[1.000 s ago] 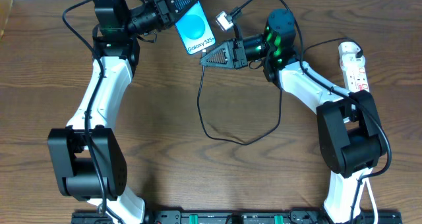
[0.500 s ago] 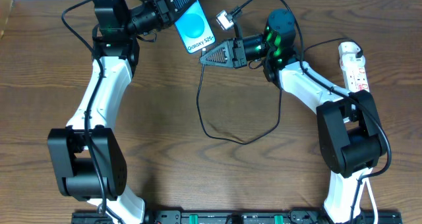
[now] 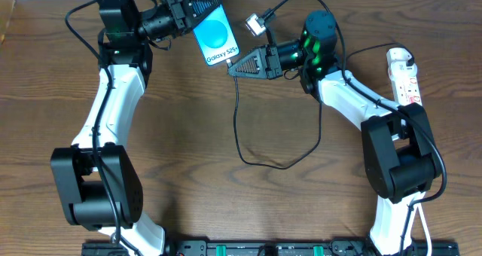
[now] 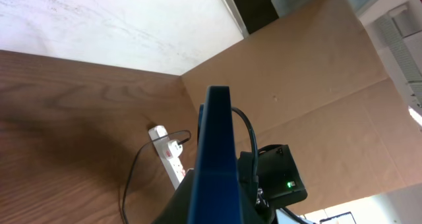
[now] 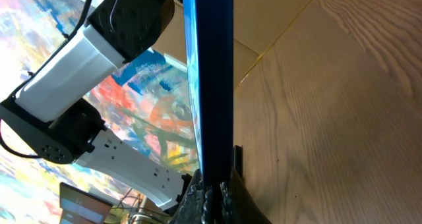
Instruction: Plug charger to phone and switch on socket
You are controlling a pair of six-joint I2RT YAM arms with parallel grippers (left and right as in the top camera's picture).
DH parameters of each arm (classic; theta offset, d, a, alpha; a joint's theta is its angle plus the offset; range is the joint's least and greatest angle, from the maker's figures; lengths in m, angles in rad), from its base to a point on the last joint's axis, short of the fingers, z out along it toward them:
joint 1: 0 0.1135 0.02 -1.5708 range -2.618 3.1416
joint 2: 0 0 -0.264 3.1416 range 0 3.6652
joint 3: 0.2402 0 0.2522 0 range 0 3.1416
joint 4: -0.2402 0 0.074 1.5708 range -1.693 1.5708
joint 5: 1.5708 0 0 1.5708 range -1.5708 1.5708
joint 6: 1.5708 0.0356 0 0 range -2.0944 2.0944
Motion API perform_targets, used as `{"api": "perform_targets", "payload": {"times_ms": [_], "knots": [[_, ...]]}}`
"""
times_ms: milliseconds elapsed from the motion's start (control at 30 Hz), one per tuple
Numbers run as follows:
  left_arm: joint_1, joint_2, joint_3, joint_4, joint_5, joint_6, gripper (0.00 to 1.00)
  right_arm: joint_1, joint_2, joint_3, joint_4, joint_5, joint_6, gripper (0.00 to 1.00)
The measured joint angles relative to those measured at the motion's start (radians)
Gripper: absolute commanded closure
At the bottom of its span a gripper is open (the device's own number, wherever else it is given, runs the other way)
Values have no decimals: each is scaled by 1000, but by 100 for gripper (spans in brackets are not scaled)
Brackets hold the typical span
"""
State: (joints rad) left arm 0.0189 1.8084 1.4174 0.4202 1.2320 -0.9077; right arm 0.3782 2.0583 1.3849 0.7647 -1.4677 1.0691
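Observation:
My left gripper [image 3: 190, 6] is shut on the top end of the phone [image 3: 215, 34], holding it above the table's far edge with its light blue screen facing up. The left wrist view shows the phone [image 4: 216, 138] edge-on, and so does the right wrist view [image 5: 212, 72]. My right gripper [image 3: 235, 66] is shut on the plug tip of the charger, right at the phone's lower edge. The black charger cable [image 3: 237, 128] loops down over the table and back up to the white adapter [image 3: 254, 22]. The white socket [image 3: 404, 79] lies at the far right, with a black cord running into its top end.
The wooden table [image 3: 188, 150] carries only the cable loop in its middle. A white wall [image 4: 297, 85] stands behind the table. The socket [image 4: 166, 153] and its cord also show in the left wrist view. The left arm [image 5: 99, 46] crosses the right wrist view.
The left arm has shifted the phone a little to the left. The hanging cable below the right gripper has swung slightly right. The right gripper has barely moved.

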Motion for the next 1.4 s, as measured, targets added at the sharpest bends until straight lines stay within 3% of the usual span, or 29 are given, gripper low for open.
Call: {"api": "perform_targets", "payload": {"times_ms": [867, 1400], "knots": [[-2, 0, 0, -5, -97, 0, 93, 2, 0, 0, 2, 61, -1, 99], [-2, 0, 0, -4, -32, 0, 92, 10, 0, 0, 2, 26, -3, 99]]}}
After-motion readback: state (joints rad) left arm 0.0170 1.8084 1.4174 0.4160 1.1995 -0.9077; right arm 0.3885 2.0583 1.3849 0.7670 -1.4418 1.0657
